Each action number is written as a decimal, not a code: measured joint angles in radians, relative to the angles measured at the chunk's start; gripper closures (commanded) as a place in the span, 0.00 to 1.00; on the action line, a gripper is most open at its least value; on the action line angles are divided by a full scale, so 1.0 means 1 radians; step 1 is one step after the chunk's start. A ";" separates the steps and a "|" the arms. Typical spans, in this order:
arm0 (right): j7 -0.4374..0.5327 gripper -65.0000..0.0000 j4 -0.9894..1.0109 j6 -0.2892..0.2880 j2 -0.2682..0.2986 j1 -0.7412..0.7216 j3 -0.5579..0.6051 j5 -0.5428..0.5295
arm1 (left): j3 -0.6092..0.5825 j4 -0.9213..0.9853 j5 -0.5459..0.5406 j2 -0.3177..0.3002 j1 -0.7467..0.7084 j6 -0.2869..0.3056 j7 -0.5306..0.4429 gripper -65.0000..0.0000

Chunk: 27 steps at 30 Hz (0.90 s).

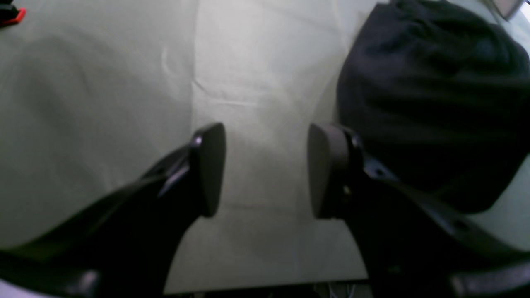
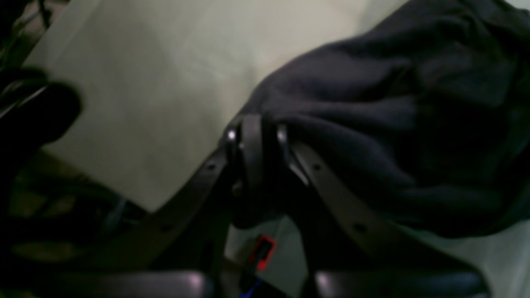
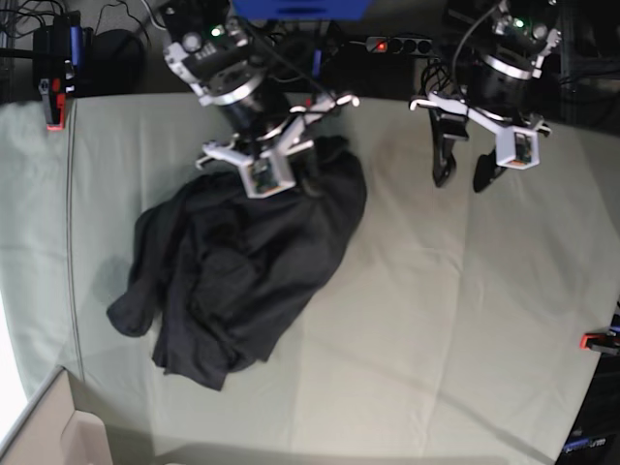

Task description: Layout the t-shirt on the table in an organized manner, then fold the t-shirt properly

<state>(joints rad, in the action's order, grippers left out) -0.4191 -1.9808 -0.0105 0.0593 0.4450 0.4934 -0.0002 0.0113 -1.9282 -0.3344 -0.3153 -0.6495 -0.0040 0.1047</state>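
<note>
From my seat I see the t-shirt (image 3: 237, 266) lying in a crumpled dark heap on the bench (image 3: 436, 320), toward the left half of the base view, with folds running through it and a loose lobe of cloth sticking out at its lower left. My right claw (image 2: 256, 136) is at the heap's far edge, nearest the arm bases; in the right wrist view its two fingers are drawn together on a ridge of the dark fabric, with cloth bunched against them, so I read it as clamped on the shirt. My left claw (image 1: 265, 169) hangs over bare bench cloth on the other side, well apart from the other arm; its pads (image 1: 209, 165) stand wide apart with only pale grey-green covering showing between them, gripping nothing. In that left wrist view the shirt sits just beside the right-hand pad. A red clamp (image 3: 593, 340) shows at the bench's right edge.
</note>
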 measured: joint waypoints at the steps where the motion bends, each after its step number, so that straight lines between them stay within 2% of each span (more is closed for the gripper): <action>1: 0.001 0.88 0.007 0.000 0.011 -0.002 0.021 0.000 | 0.000 0.013 0.000 0.000 0.012 0.000 0.001 0.52; 8: -0.003 0.56 0.017 0.000 0.045 0.002 0.050 0.000 | 0.000 0.107 0.000 0.000 0.042 0.001 0.002 0.52; 13: -0.003 0.36 0.015 0.000 0.043 0.022 0.023 -0.001 | -0.082 0.180 0.000 0.031 0.064 0.005 0.004 0.52; 19: 0.000 0.34 0.013 0.000 0.066 0.022 -0.032 0.000 | -0.247 0.286 0.003 0.032 0.109 0.001 0.000 0.52; 22: 0.000 0.34 0.012 0.000 0.067 0.045 -0.064 -0.001 | -0.277 0.343 0.004 0.035 0.147 0.000 -0.008 0.52; 27: 0.002 0.34 0.012 0.000 0.070 0.049 -0.078 -0.001 | -0.288 0.418 0.008 0.092 0.209 0.000 -0.003 0.52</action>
<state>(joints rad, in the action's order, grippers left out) -0.4168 -1.9690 -0.0105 0.1291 0.4942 0.4156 -0.0013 -0.2768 -1.5101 -0.3267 -0.2230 -0.4400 -0.0044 0.1020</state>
